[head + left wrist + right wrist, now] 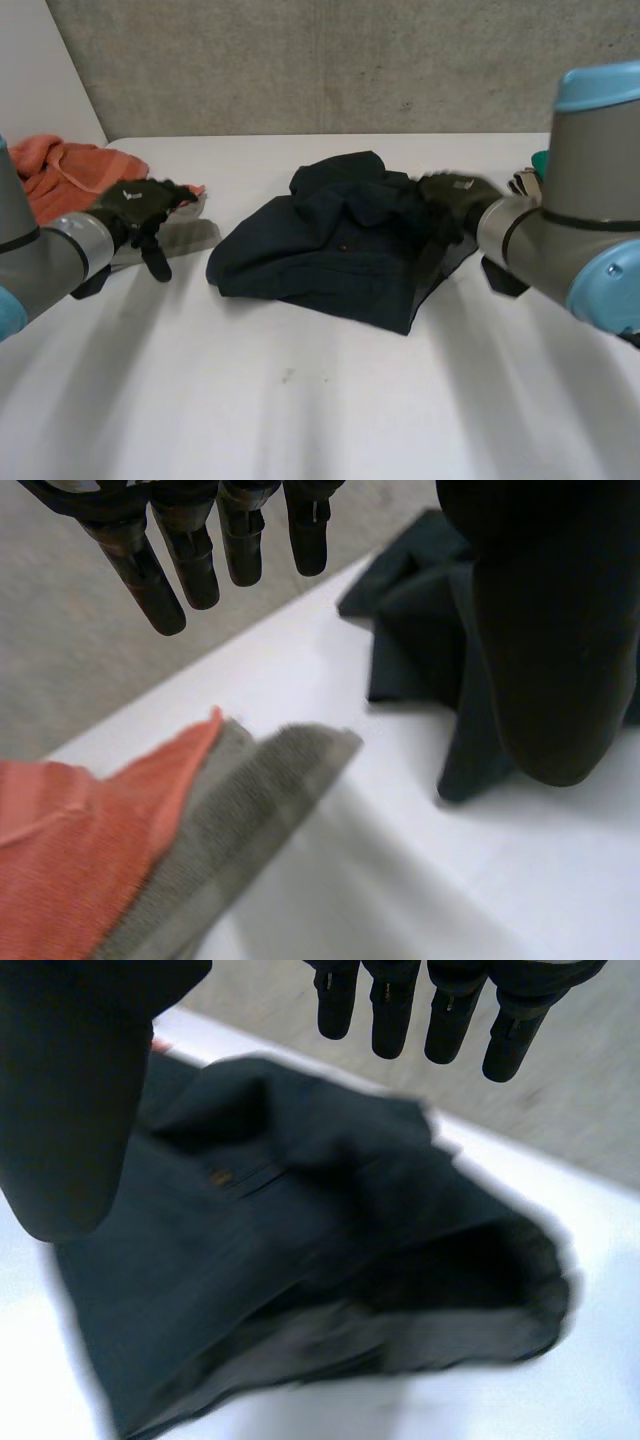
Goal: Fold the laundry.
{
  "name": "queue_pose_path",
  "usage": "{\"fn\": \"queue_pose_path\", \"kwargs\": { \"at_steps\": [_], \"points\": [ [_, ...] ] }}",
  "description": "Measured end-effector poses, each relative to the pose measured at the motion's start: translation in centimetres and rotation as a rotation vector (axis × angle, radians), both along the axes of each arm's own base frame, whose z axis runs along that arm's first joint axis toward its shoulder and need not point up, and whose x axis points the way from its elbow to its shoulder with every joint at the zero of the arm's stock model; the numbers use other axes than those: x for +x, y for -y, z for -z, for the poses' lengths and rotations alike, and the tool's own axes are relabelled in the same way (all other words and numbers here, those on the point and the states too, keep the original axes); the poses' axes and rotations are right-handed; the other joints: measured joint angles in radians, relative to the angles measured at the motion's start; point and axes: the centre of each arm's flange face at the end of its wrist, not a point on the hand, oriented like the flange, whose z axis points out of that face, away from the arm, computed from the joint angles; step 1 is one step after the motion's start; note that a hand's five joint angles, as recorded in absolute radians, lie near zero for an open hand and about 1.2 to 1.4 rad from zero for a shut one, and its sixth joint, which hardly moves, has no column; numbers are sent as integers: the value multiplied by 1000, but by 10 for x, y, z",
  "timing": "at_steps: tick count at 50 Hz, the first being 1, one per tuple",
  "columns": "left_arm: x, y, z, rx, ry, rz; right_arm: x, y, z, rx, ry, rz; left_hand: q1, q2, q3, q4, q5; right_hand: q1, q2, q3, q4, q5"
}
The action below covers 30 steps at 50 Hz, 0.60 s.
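Observation:
A dark navy garment (340,245) lies crumpled in the middle of the white table (300,400); a small button and seam show on it (215,1175). My left hand (140,205) hovers to its left, over a grey towel (175,240), fingers (190,550) straight and apart from the thumb (545,630), holding nothing. My right hand (455,195) is at the garment's right edge, above the cloth. Its fingers (450,1010) are straight, its thumb (75,1090) spread wide, and nothing is gripped. The garment (415,620) lies beyond the left hand's thumb.
An orange towel (65,170) is heaped at the table's far left, overlapping the grey towel (235,820) beside the orange one (70,850). A teal object (540,160) peeks out behind the right arm. A concrete wall stands behind the table.

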Motion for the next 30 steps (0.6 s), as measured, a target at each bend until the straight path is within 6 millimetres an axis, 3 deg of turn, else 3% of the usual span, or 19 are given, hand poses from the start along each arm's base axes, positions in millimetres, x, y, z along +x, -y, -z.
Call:
{"fn": "queue_pose_path", "kwargs": {
  "at_steps": [5, 12, 16, 18, 19, 23, 25, 28, 30],
  "points": [
    [5, 9, 27, 58, 4, 70, 12, -2, 27, 65, 14, -28, 0, 0, 0, 0, 0, 0, 1, 0, 0, 0],
    [-6, 13, 49, 113, -31, 119, 30, 15, 65, 39, 17, 7, 0, 0, 0, 0, 0, 16, 40, 39, 32, 26],
    [-17, 14, 55, 116, -40, 126, 35, 21, 77, 30, 19, 38, 0, 0, 0, 0, 0, 245, 253, 249, 237, 231],
    [-24, 15, 57, 110, -40, 125, 38, 24, 82, 27, 28, 57, 0, 0, 0, 0, 0, 560, 578, 567, 554, 545],
    [-29, 16, 58, 104, -38, 123, 39, 26, 82, 23, 37, 66, 2, 1, 0, 1, 0, 779, 818, 783, 771, 759],
    [-41, 18, 62, 89, -29, 104, 40, 29, 71, -6, 70, 81, 136, 122, 108, 118, 103, 909, 970, 971, 974, 943],
    [-46, 20, 64, 84, -23, 92, 40, 30, 61, -31, 90, 84, 575, 512, 502, 497, 469, 909, 970, 971, 976, 944],
    [-52, 22, 66, 73, -12, 71, 37, 30, 37, -85, 126, 87, 976, 899, 886, 906, 868, 909, 970, 971, 976, 945],
    [-55, 24, 64, 55, -2, 51, 34, 28, 15, -140, 156, 86, 989, 985, 972, 993, 933, 909, 970, 971, 976, 951]
  ]
}}
